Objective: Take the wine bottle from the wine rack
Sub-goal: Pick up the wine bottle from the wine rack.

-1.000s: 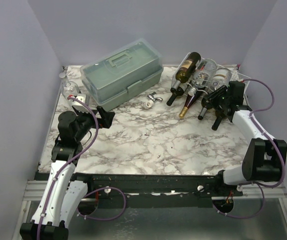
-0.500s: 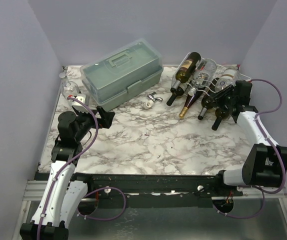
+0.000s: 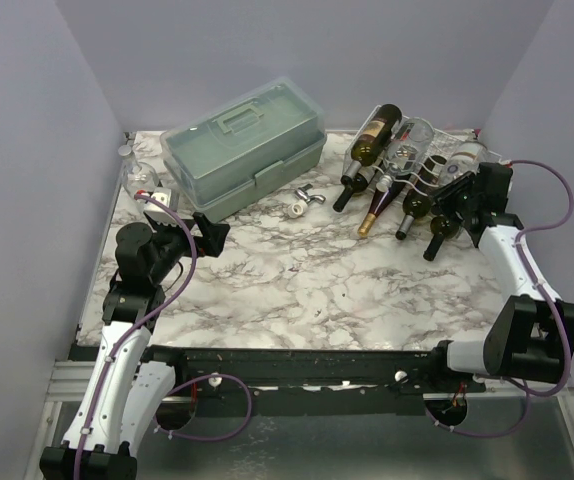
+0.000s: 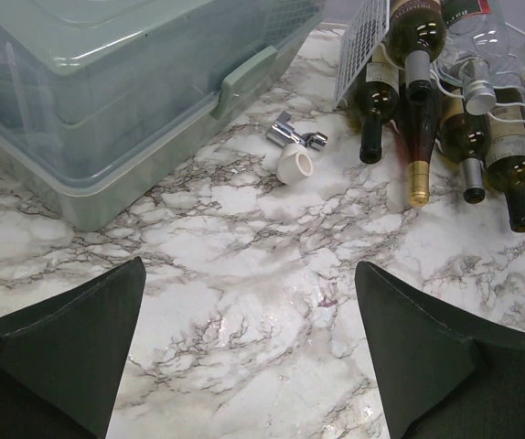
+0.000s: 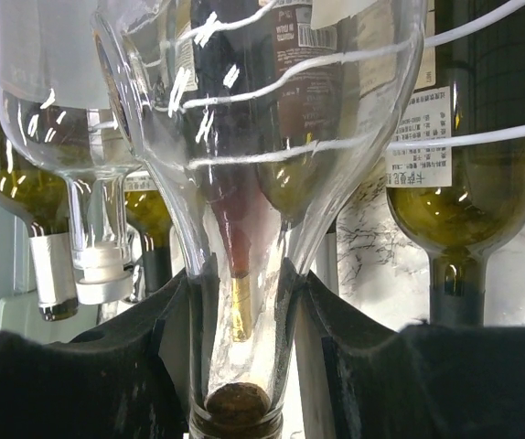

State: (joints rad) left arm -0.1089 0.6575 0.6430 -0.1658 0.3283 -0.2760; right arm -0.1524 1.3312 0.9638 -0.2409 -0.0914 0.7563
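The white wire wine rack stands at the far right of the marble table and holds several bottles. Its wires cross the right wrist view, and its grid end shows in the left wrist view. My right gripper is at the rack's right side. It is shut on the neck of a clear glass wine bottle with a cork, the neck pinched between both fingers. The bottle's body lies at the rack's right end. My left gripper is open and empty over the table's left side.
A pale green toolbox with a handle sits at the far left-centre, and shows in the left wrist view. A small white and metal tap lies between toolbox and rack. Dark and green bottles fill the rack. Small items sit at the far left edge.
My right gripper has moved to the right with the clear bottle's neck in it, and the bottle's body has shifted toward the rack's right end. The left arm has not moved.
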